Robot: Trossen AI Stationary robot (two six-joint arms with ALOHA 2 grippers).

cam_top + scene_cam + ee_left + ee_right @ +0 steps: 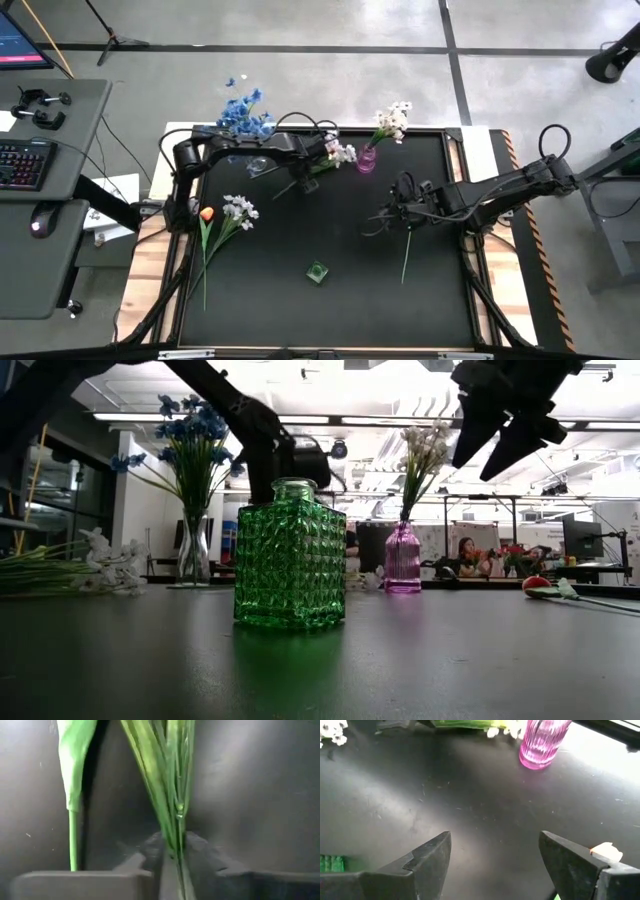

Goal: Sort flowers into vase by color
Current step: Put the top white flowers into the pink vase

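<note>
My left gripper (318,160) is shut on a white-blossomed sprig (341,154) just left of the pink vase (367,160), which holds white flowers (392,120). Blue flowers (245,112) stand in a clear vase (192,550) at the far left. An orange tulip (207,213) and a white sprig (240,209) lie flat on the left of the table. My right gripper (398,208) hovers open (495,852) right of centre, above the table. A thin green stem (406,255) lies on the table below it, with an orange tulip head (537,584) at its end. My left gripper pinches the sprig's bundle of thin green stems (176,827) between its two fingers. The stems and leaves run on forward past the fingertips. The blossoms (341,154) sit beside the pink vase's base. Whether the sprig's free end touches the table, I cannot tell.
A green cut-glass vase (317,272) stands upright near the middle of the table's near half. A desk with keyboard and mouse (25,165) sits off the table's left. People sit in the room beyond the far edge (468,555).
</note>
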